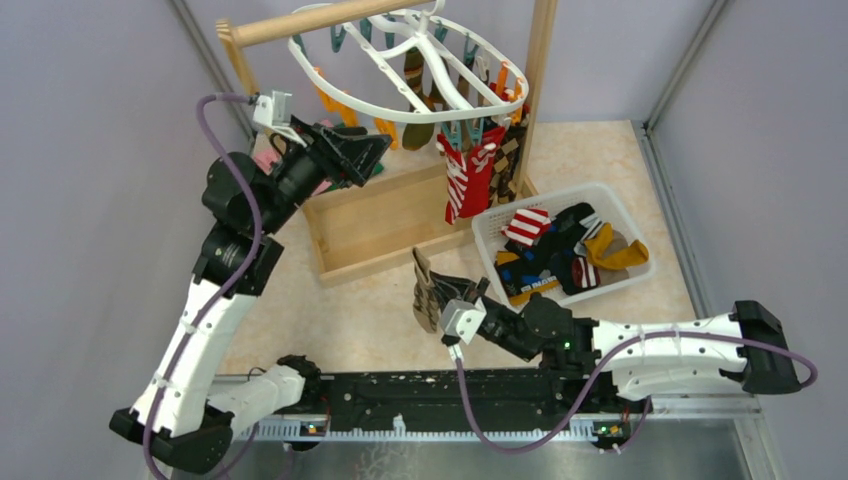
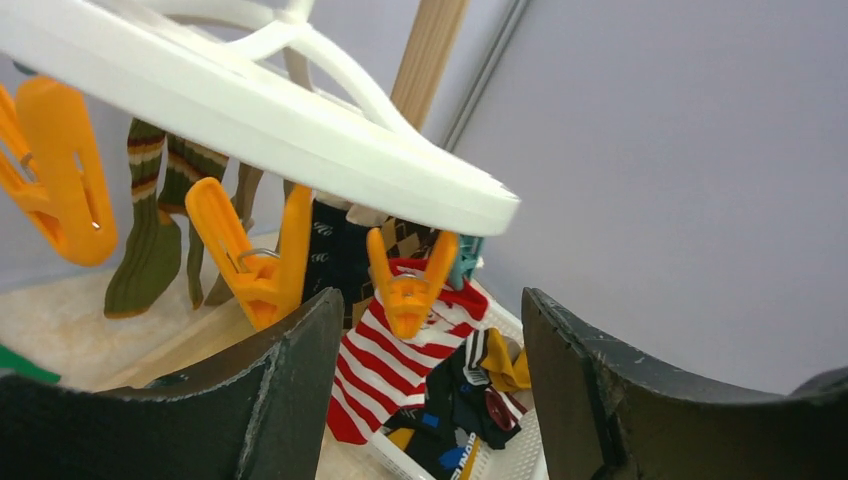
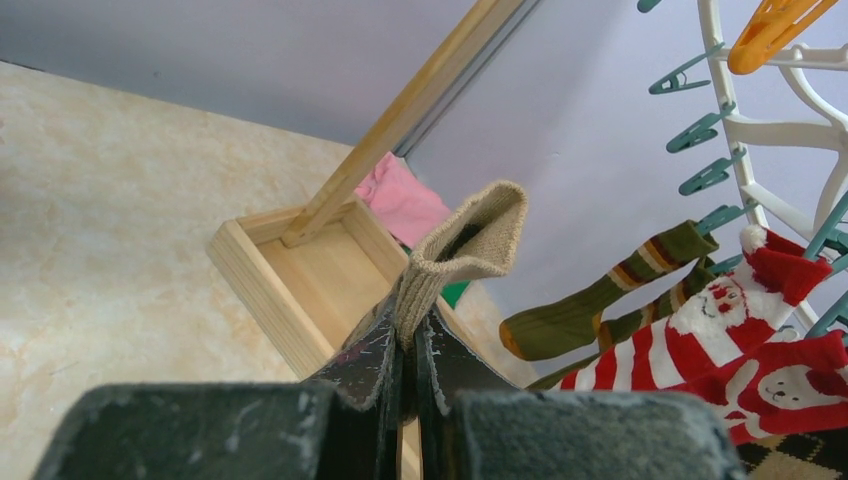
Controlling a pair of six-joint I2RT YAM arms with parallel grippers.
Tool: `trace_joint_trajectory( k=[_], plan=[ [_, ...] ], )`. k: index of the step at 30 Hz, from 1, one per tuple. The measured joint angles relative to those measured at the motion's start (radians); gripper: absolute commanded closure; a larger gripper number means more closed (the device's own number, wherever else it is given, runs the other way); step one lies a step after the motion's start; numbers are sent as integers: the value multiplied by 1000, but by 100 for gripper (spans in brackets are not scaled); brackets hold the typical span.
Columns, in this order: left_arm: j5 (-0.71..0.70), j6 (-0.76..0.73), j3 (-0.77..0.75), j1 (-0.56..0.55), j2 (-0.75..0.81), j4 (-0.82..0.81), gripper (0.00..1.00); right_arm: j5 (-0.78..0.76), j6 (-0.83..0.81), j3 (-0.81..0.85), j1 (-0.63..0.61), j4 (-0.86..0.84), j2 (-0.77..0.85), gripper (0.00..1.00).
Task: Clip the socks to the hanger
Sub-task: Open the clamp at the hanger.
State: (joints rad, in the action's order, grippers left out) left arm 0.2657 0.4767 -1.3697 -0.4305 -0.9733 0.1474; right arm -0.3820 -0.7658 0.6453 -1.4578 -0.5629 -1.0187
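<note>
1. The right gripper [image 1: 441,297] is pinching a beige sock [image 1: 424,290] between nearly closed fingers. It is holding the sock high over the tabletop [image 1: 350,310], in front of the wooden rack [image 1: 370,225].
2. In the right wrist view, the beige sock [image 3: 470,240] is standing up out of the gripper [image 3: 408,345], with its open cuff flopping over at the top.
3. The left gripper [image 1: 365,150] is hovering with its jaws wide apart and nothing between them, raised just beside the left rim of the hanger [image 1: 395,116].
4. In the left wrist view, the hanger [image 2: 300,120] is crossing just above the gripper [image 2: 430,320]. An orange clip [image 2: 405,290] is dangling in line with the gap, and I cannot tell whether it is touching.
5. A red-and-white striped sock [image 1: 465,180] and a brown-green striped sock [image 2: 150,250] are hanging from the hanger's clips.
6. Loose socks [image 1: 560,255] are lying piled in the white basket [image 1: 640,240], to the right of the rack.
7. A pink cloth [image 3: 400,200] is lying behind the rack's tray.
</note>
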Motion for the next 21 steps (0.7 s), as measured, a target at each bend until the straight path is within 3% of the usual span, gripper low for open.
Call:
trace_joint_trajectory(
  k=[7,21],
  plan=[
    [-25,48,-8,0,-86,39,28,-8,2,-17,0,-14,19,100],
    [-37,88,-22,-23,-111,27,32,-10,2,-17,0,-36,23,100]
  ],
)
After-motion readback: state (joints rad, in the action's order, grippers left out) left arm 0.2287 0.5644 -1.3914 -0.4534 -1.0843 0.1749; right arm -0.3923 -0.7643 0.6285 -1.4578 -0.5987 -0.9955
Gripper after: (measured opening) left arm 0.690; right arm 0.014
